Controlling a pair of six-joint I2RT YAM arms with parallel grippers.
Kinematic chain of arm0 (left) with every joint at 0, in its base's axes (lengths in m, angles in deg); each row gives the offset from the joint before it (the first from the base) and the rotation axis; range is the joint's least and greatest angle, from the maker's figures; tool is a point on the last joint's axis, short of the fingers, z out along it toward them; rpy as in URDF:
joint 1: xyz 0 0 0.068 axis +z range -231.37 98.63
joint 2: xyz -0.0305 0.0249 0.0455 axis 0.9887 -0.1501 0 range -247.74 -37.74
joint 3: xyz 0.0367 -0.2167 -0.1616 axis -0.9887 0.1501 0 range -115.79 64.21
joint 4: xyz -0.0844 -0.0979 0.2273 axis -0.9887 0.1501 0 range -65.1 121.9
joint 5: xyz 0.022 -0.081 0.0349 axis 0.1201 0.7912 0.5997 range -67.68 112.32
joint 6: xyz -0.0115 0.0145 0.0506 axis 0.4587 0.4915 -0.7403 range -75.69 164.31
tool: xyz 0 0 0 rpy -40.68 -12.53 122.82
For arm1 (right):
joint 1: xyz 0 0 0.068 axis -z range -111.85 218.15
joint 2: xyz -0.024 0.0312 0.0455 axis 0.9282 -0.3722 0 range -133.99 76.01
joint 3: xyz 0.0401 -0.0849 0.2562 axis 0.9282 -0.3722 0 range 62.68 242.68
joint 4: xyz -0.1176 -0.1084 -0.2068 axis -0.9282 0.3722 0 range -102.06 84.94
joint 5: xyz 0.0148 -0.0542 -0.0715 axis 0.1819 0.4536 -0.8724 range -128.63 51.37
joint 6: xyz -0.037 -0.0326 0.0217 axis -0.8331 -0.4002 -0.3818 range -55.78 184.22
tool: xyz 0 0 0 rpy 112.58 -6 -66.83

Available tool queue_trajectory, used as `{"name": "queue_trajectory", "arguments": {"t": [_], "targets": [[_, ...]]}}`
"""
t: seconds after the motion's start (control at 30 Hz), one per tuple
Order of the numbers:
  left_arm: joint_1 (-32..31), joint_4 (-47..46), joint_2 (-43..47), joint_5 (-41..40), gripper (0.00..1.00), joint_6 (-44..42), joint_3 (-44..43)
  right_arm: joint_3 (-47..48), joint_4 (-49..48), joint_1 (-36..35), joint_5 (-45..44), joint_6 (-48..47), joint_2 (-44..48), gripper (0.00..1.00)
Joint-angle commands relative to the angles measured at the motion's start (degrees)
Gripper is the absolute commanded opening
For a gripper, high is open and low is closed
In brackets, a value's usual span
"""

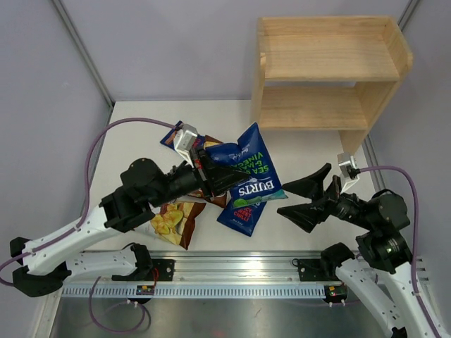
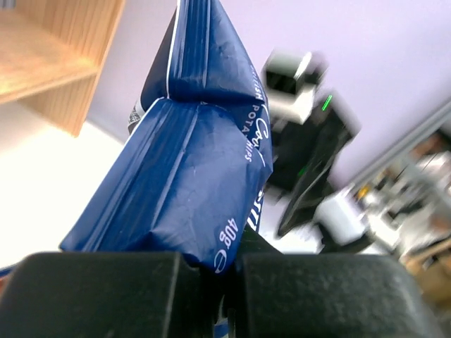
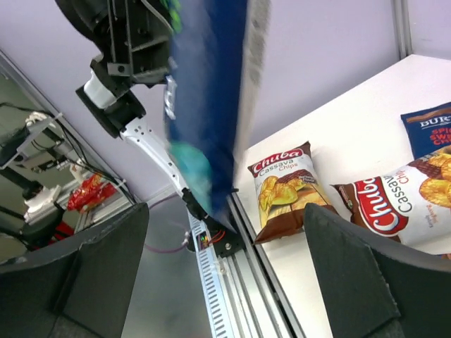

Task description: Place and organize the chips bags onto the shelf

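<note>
My left gripper (image 1: 211, 177) is shut on the bottom edge of a dark blue Burts bag (image 1: 246, 176) with green lettering and holds it above the table's middle. In the left wrist view the bag (image 2: 190, 190) stands up out of the closed fingers (image 2: 106, 296). My right gripper (image 1: 301, 198) is open and empty, to the right of the held bag and pointing at it. In the right wrist view the bag (image 3: 208, 105) hangs blurred between the spread fingers (image 3: 373, 274). The wooden shelf (image 1: 324, 70) stands at the far right.
Two Chuba bags lie flat on the table (image 3: 285, 186) (image 3: 402, 201); one shows at the front left in the top view (image 1: 173, 220). Another Burts bag lies beyond them (image 3: 430, 130), its corner showing behind the left wrist (image 1: 171, 134). The metal rail (image 1: 232, 264) runs along the near edge.
</note>
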Motion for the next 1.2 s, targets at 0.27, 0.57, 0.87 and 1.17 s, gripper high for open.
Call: {"name": "queue_trajectory", "arguments": {"t": [0.27,0.57,0.87,1.17], "targets": [[-0.3,-34.4,-2.2,-14.2,0.0,20.4,11.4,-16.7,-43.9,-0.2,-8.6,25.6,0.9,0.99],[-2.3,-45.9,-7.5,-16.4,0.0,24.3,13.9,-18.4,-50.3,-0.1,-17.6,27.9,-2.7,0.95],[-2.6,-39.4,-9.6,-15.1,0.03,22.9,9.9,-18.4,-43.8,-0.2,-21.5,24.7,-0.4,0.37],[1.5,-9.1,-2.5,-23.8,0.99,13.3,1.1,-17.0,-31.2,-0.1,-26.9,20.0,4.3,0.13]]}}
